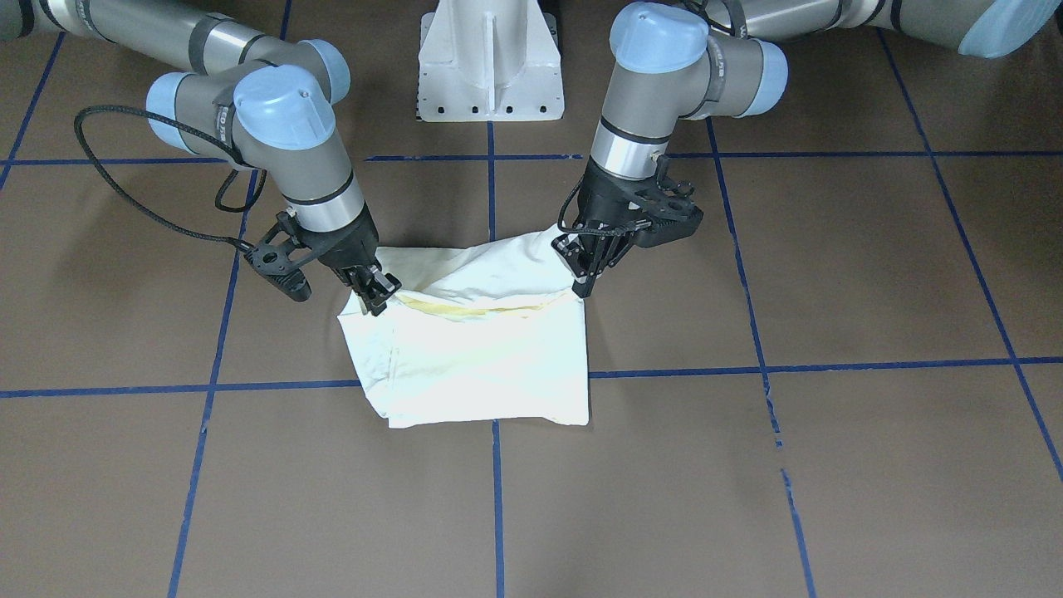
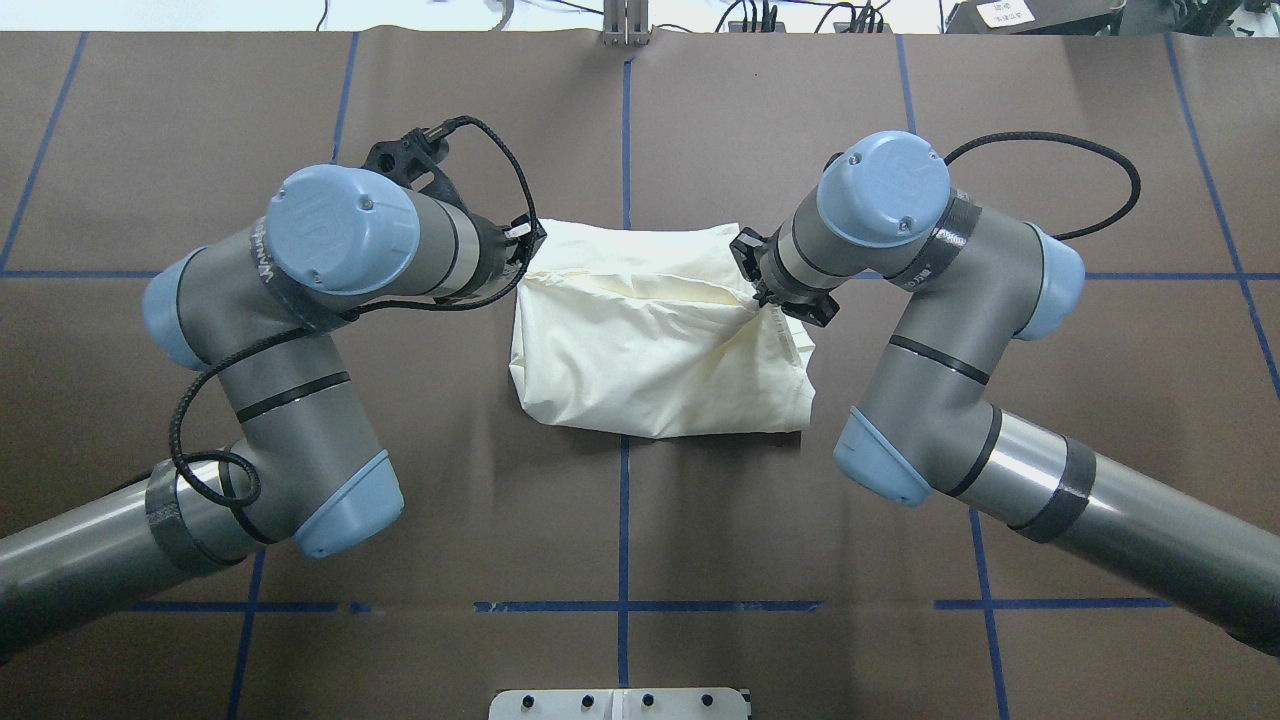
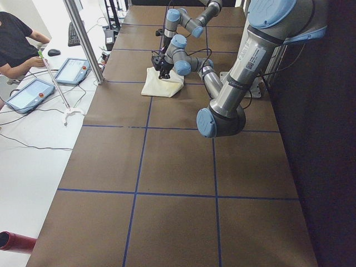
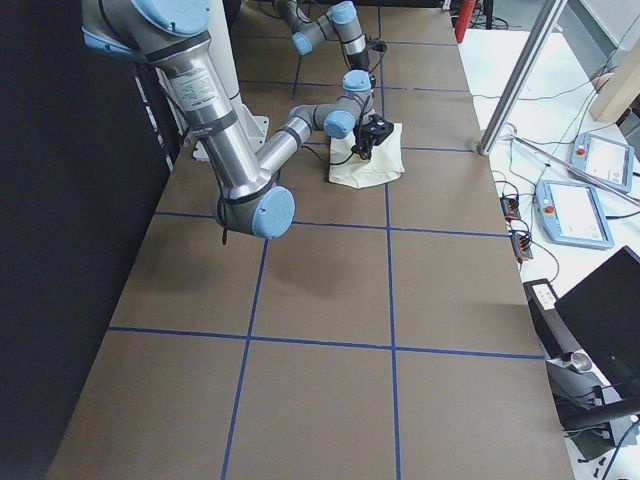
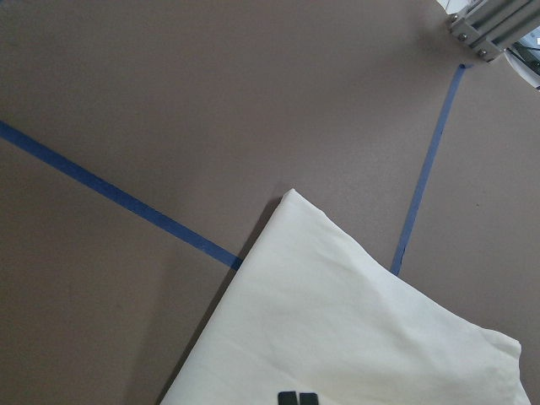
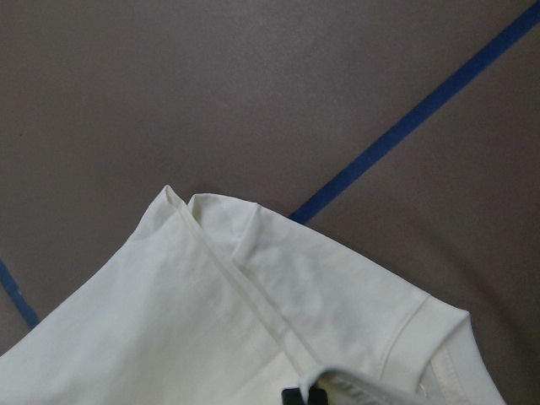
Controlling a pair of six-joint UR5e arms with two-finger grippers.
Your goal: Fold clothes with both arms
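While L gripper (image 1: 581, 286) & R gripper (image 1: 378, 299) pinch shirt (image 1: 490, 357), pedestal (image 1: 490, 75) stands apart.

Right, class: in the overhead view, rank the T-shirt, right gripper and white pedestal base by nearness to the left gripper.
1. T-shirt, gripped by the left gripper.
2. right gripper, across the shirt.
3. white pedestal base, at the bottom edge.

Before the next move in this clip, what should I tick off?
1. Grip of left claw on shirt: ok, shut on it.
2. Grip of right claw on shirt: ok, shut on it.
3. Claws well apart: ok.
4. Cloth smooth between them: not ok, creased near right claw.
5. Shirt's lower edge down on table: ok.
6. Which side faces out: cannot tell, only plain cream shows.
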